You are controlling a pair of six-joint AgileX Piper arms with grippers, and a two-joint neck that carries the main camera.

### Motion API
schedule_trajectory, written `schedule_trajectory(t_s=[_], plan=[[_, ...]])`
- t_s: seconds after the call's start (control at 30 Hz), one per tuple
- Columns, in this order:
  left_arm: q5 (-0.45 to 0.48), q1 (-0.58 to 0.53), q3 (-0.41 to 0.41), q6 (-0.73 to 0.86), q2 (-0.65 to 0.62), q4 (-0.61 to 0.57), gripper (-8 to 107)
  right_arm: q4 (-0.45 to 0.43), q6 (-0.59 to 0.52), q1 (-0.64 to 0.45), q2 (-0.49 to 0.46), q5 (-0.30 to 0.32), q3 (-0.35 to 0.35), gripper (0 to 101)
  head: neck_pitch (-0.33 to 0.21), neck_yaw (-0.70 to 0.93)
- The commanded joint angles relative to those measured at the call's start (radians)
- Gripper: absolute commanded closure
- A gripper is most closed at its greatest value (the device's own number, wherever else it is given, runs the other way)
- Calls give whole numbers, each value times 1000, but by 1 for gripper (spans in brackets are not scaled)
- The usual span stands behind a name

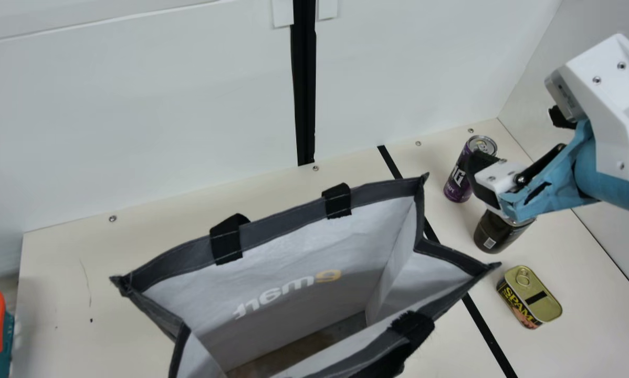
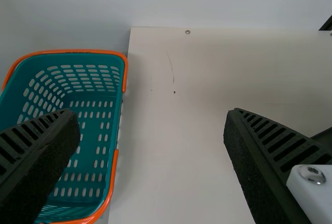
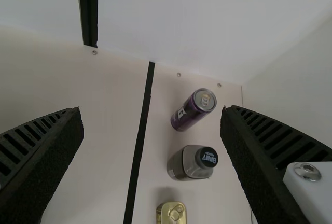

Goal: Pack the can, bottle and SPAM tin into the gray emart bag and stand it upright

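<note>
Plainly enough, the gray bag [image 1: 288,216] stands with its mouth wide open, a strip of mottled brown bottom visible inside; beyond its left side, the teal basket [image 2: 72,53] has slotted walls and orange trim. Right of the bag, on the table, the upright purple can [image 1: 455,184], the dark bottle [image 1: 495,233] and the SPAM tin [image 1: 536,296] form a row, bottle in the middle. In the main view, the right gripper [image 1: 474,176] hides the bottle's top and part of the can; its fingers are spread apart, as are the left gripper's [image 2: 151,123]. The frame cuts off the bag's near side and part of the basket. A black stripe [image 1: 482,325] crosses the cream table [image 1: 73,273], with pale walls [image 1: 136,105] behind.
</note>
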Motion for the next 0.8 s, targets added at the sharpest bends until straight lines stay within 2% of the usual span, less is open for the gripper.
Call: schedule_trajectory(t_s=[0.0,0.5,0.77], plan=[[0,0,0,0,0,0,9,2,2,-8,-3,0,13,6,-23,-2],[0,0,0,0,0,0,9,-36,12,-39,-37,0,111,6,-23,-2],[0,0,0,0,0,0,9,-52,7,-43,-45,-1,117,6,-23,-2]])
